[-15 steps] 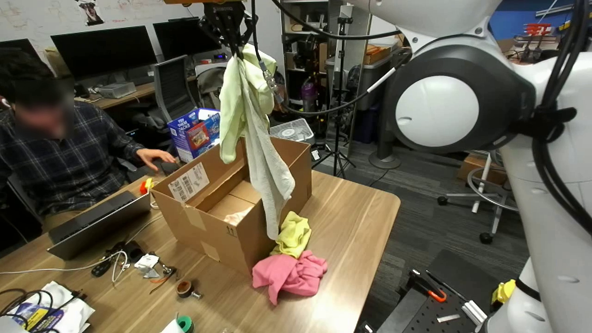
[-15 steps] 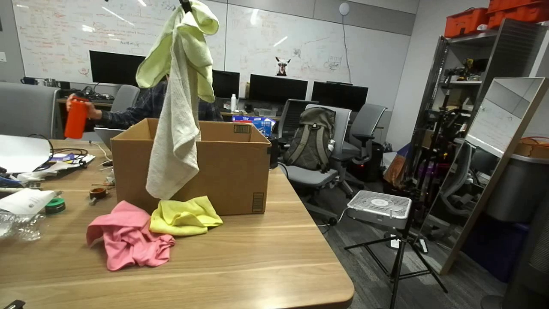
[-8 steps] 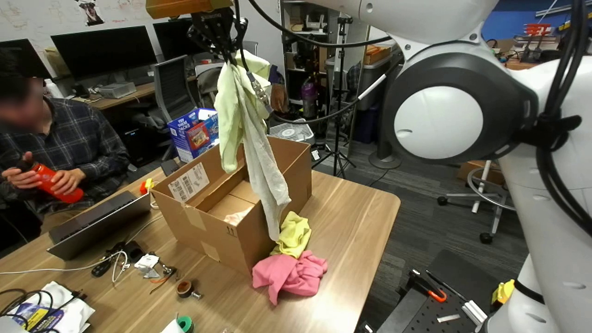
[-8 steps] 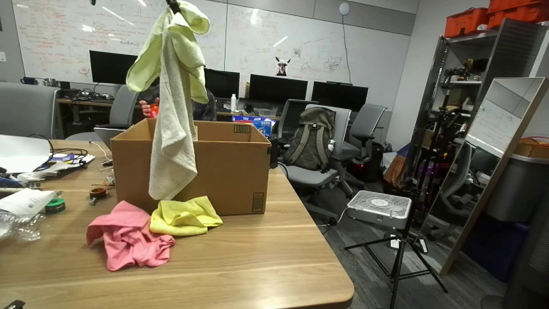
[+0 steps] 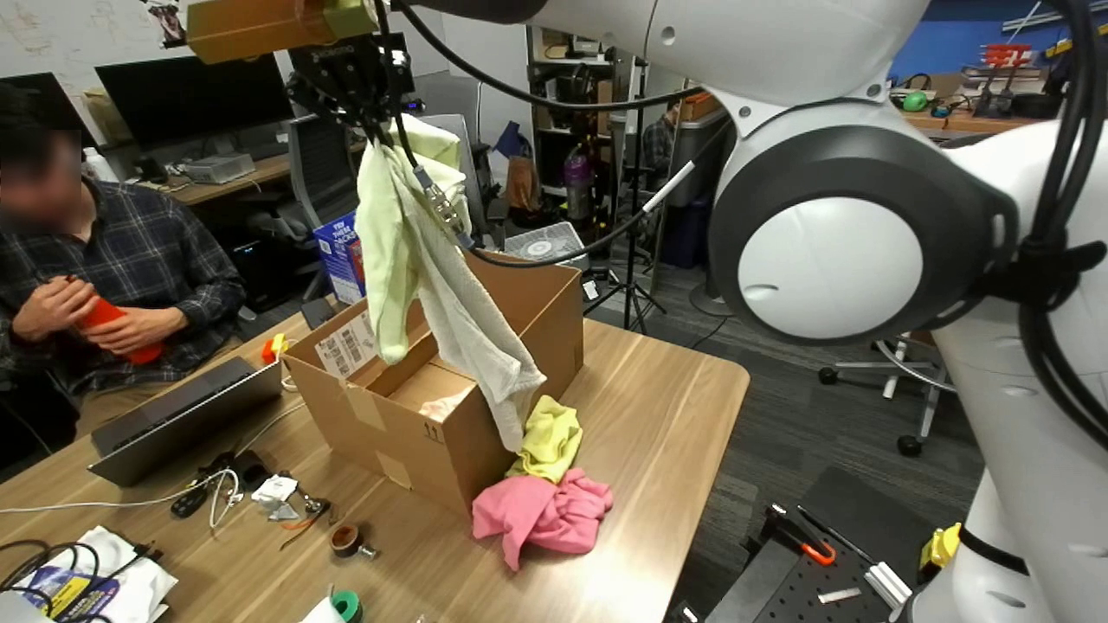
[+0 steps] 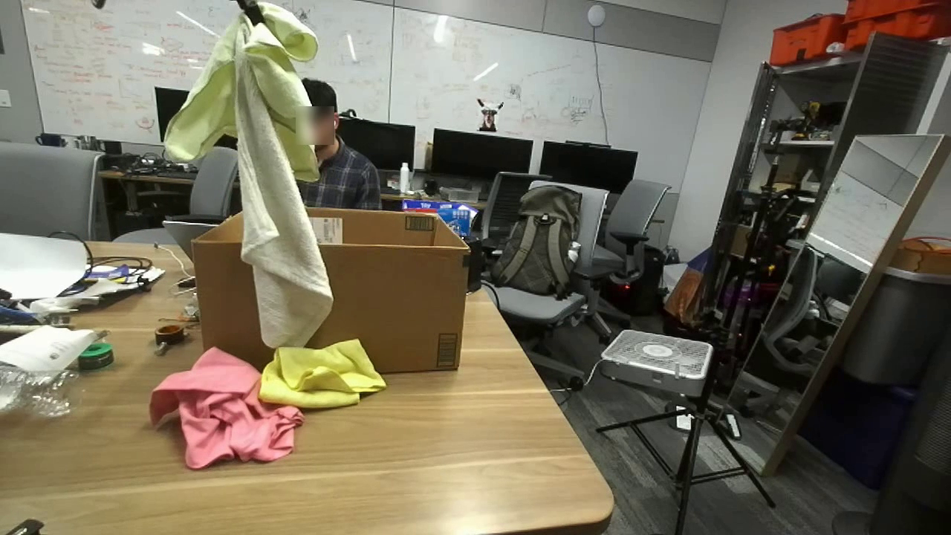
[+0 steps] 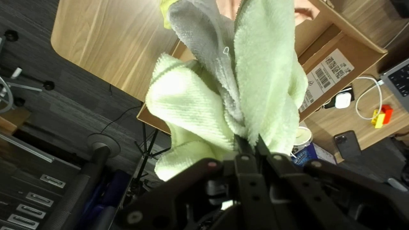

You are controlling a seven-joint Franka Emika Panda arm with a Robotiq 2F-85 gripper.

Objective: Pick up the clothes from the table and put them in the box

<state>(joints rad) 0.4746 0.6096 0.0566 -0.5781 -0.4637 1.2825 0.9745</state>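
Jaws grip pale green-and-grey fabric (image 7: 265, 64), grey end (image 5: 498, 372) hanging outside the box (image 5: 424, 463). Wrist view shows peach cloth (image 7: 305, 11) inside; in an exterior view the near wall (image 6: 394, 305) hides it. Yellow cloth (image 6: 319, 375) and pink cloth (image 6: 223, 412) lie beside box on worktop (image 6: 446, 461). Black cable (image 5: 443, 208) crosses before fabric.

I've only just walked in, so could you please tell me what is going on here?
The robot's gripper is shut on some pale green and greyish fabric over the cardboard box, with one long greyish end hanging down outside the box. Peach fabric lies inside it. A yellow cloth and a pink cloth are on the table beside the box, apparently yet to go in. A man with a red bottle sits at the table.
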